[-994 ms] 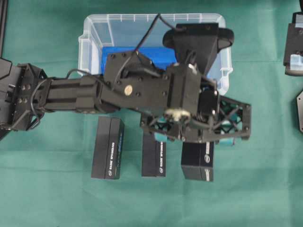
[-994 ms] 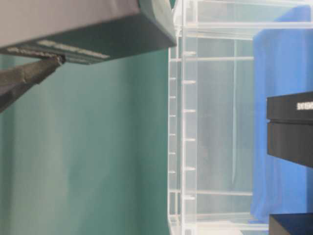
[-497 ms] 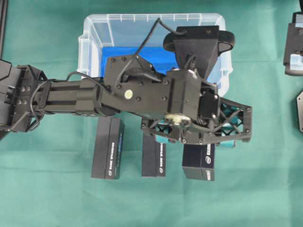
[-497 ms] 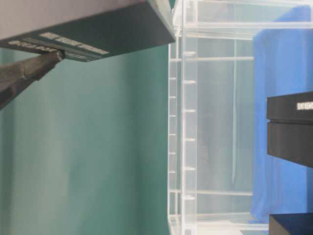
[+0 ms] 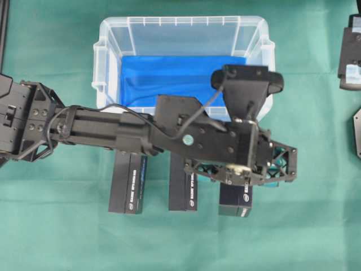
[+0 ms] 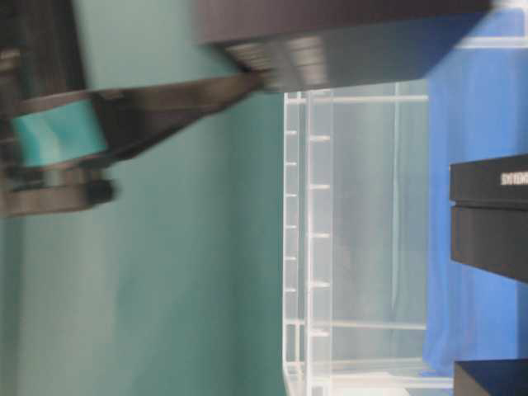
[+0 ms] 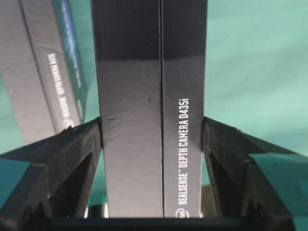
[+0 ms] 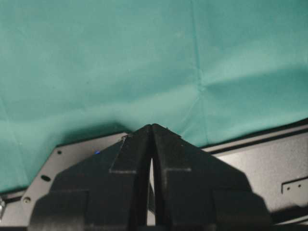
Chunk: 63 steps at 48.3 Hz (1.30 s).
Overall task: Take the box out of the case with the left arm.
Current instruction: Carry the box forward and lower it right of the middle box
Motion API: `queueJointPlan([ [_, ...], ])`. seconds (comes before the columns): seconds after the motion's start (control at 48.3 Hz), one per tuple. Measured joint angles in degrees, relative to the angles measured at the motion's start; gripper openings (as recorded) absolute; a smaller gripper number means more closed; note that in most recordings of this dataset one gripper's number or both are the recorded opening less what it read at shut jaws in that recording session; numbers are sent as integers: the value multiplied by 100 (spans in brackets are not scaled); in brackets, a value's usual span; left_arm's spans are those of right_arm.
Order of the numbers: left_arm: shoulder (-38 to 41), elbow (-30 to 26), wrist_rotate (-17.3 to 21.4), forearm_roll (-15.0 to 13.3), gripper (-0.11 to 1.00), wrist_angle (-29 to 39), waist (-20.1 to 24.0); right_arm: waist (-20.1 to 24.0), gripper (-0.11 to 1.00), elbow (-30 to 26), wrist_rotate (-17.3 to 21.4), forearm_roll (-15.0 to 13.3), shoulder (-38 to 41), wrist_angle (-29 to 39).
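Note:
The case (image 5: 111,34) is a clear plastic bin with only a blue cloth (image 5: 180,76) showing on its bottom. My left gripper (image 5: 237,175) hangs in front of the case, over the green cloth, shut on a black box (image 5: 235,202) labelled as a depth camera. In the left wrist view the box (image 7: 149,106) fills the gap, and both black fingers (image 7: 79,147) press its long sides. The table-level view shows the box (image 6: 330,33) blurred, high beside the case wall (image 6: 309,239). Whether it touches the table I cannot tell. My right gripper (image 8: 152,127) is shut on nothing.
Two more black boxes (image 5: 128,183) (image 5: 183,189) lie side by side on the green cloth in front of the case, left of the held one. One of them shows in the left wrist view (image 7: 43,72). Black hardware (image 5: 351,51) sits at the right edge.
The left arm has moved down, carrying the box, and the blue cloth is now uncovered. A teal finger pad has come into the table-level view. The right gripper stays still.

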Motion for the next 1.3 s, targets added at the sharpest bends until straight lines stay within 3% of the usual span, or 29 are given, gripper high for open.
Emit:
queueJointPlan([
  [0.414,-1125,3138,-826,193,61,-2180,-132,0,2,9,-18,-9,-9,-9],
  [0.538,-1292,3753,-1020,299,61,-2689,-176,0,2,18,-18,-9,-9,-9],
  [0.787,-1310,3955,-1046,642,60,-3138,-185,0,2,18,-18,-9,-9,-9],
  [1.305,-1239,3955,-1011,642,60,-3384,-185,0,2,18,-18,-18,-9,-9],
])
